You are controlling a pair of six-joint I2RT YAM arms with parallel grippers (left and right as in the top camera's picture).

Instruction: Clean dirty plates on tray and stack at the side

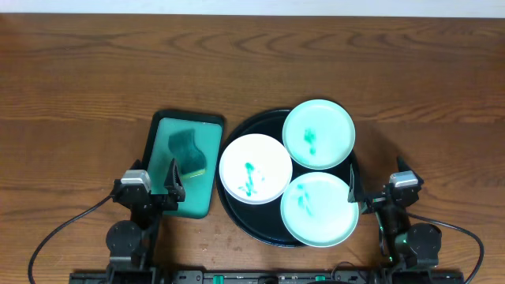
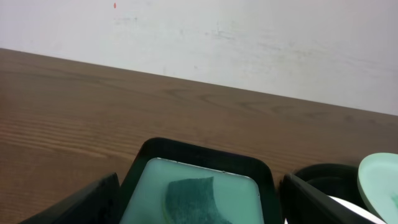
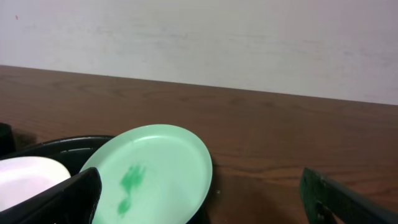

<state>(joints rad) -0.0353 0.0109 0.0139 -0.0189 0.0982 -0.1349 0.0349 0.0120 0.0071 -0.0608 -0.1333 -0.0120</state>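
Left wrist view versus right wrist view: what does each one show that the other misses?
Left wrist only: the teal tray holding the sponge. Right wrist only: a green smear on a mint plate. Both: the black tray, the brown tabletop and the pale wall behind it.

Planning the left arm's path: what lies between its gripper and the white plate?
Overhead view: between left gripper and white plate, the right part of the teal tray and the black tray rim.
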